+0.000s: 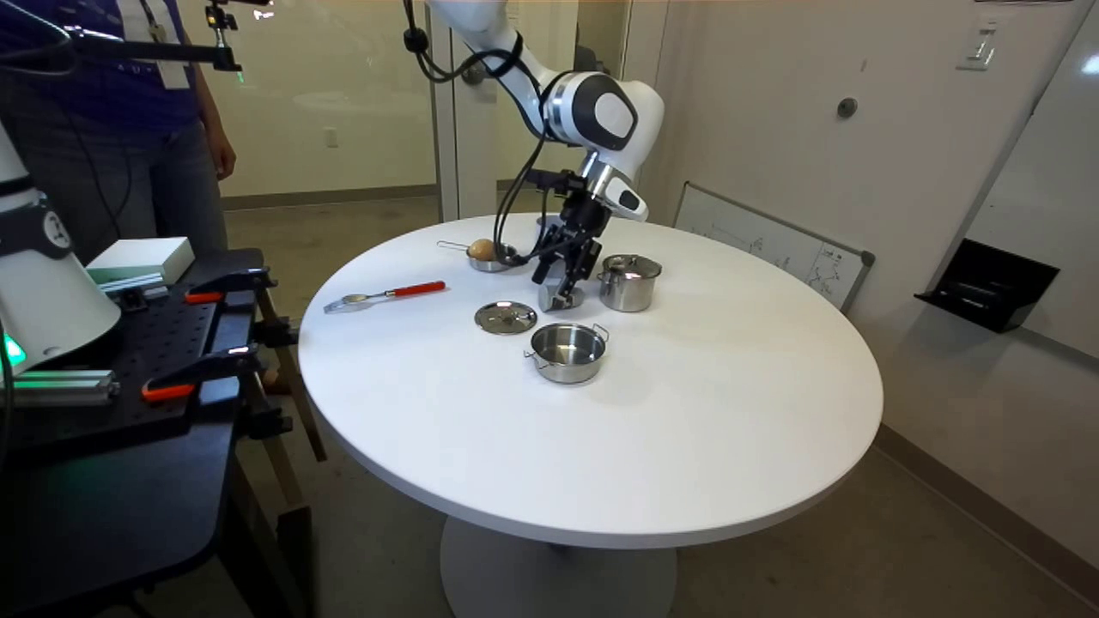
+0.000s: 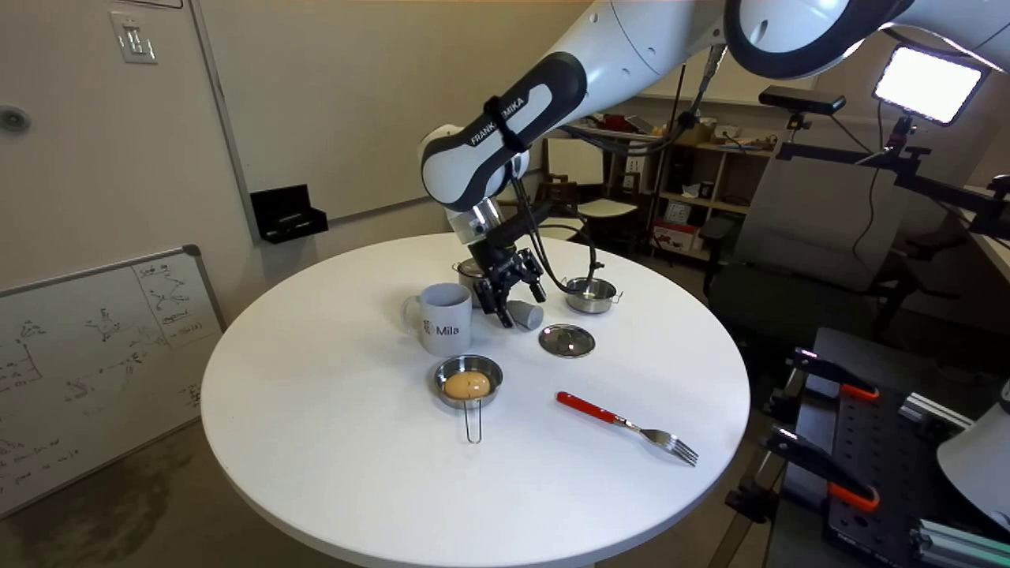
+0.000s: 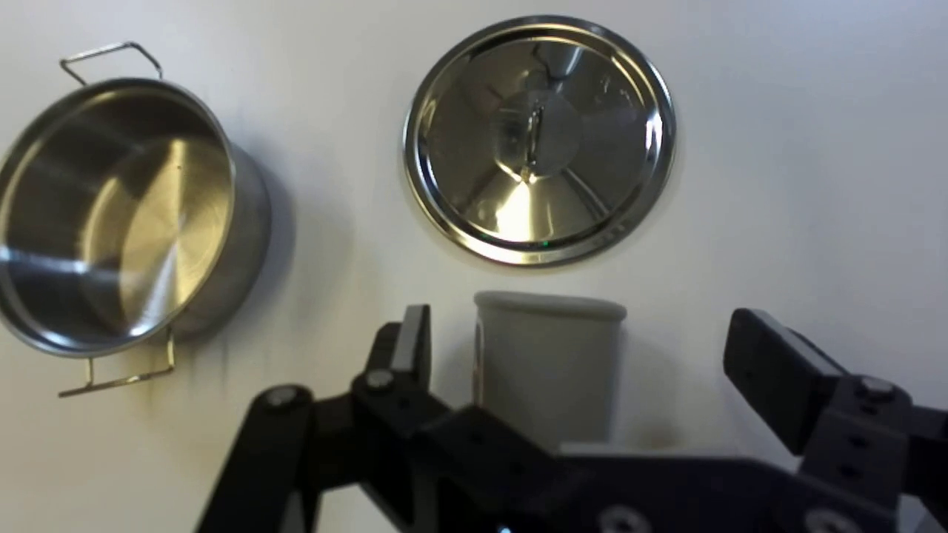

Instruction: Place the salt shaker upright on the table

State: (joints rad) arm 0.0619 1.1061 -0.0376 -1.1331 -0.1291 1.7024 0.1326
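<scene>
The shaker (image 3: 549,363) lies on its side on the table (image 1: 704,429), near the middle and well in from every edge; its lipped end points at the lid (image 3: 563,155), just beside it, while its other end is hidden by the gripper (image 3: 579,322) in the wrist view; the fingers (image 3: 770,370) are spread wide, one to each side of the shaker, with a strip of white table showing between it and each. The arm (image 2: 623,59) crosses high over the edge nearest its base (image 1: 51,300); in both exterior views it slopes down past the middle, bends sharply at the wrist, and the gripper hangs low and tilted, fingertips turned back toward that same edge.

The tall pot (image 1: 628,292), covered, stands just beyond the gripper, toward the edge opposite the base; the small pot (image 3: 252,229) sits open on one side of the shaker, the mug (image 2: 447,339) and the pan (image 2: 468,362) with a brown egg-shaped thing (image 2: 467,385) on the other; the fork (image 2: 604,413) has its tines just inside the edge nearest the base, red handle pointing inward; the base stands on the dark bench (image 1: 129,498), two clamps (image 1: 206,367) along its edge facing the table.
</scene>
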